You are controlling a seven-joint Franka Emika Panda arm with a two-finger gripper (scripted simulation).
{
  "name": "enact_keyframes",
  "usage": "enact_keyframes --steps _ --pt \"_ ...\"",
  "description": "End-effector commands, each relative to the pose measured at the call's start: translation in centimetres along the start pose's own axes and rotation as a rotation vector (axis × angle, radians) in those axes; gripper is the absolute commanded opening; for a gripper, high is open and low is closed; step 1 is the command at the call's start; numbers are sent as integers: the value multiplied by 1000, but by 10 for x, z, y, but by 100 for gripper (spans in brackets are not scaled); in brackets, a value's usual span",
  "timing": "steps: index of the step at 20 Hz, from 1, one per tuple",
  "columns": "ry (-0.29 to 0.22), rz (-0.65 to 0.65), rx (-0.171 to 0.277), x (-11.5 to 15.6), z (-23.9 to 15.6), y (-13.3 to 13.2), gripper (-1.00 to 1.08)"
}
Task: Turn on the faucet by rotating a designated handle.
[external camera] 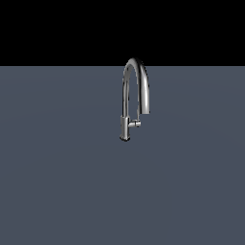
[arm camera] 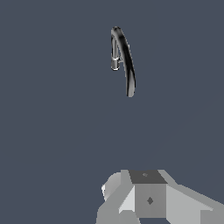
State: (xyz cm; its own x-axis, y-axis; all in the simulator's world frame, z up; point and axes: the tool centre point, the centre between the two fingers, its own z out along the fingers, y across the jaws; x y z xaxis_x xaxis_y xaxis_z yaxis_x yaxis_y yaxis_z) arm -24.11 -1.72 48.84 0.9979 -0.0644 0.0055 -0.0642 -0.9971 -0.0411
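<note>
In the exterior view, the faucet (external camera: 127, 103) stands alone just right of the frame's centre on a flat slate-grey bench (external camera: 57, 182). Its slim column rises from a short cylindrical base, and the spout arches over at the top, above the line where the grey surface meets the black background, then drops toward the exterior view's right. Low on the column, the handle (external camera: 136, 124) sticks out sideways as a short horizontal stub, pointing to the exterior view's right and sitting under the spout's open end. No part of the robot appears in this view.

The wrist view shows what the exterior view leaves out: grey and white blocky parts of the gripper (arm camera: 148, 197) fill the lower middle to lower right of its picture. Its fingertips are cut off by the frame edge, so I cannot tell whether the jaws are apart or together. The faucet (arm camera: 122, 57) appears here from above, small and well apart from the gripper, its arched spout a dark curve. The handle is visible here as a small stub near the base.
</note>
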Motion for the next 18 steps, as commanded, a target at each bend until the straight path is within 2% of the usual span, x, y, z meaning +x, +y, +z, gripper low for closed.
enact_keyframes --steps 1,10,18 --pt "0 0 0 0 0 0 -100" --pt "-27 21 19 11 2 -1 -100" --pt "-97 76 69 39 8 -2 -100"
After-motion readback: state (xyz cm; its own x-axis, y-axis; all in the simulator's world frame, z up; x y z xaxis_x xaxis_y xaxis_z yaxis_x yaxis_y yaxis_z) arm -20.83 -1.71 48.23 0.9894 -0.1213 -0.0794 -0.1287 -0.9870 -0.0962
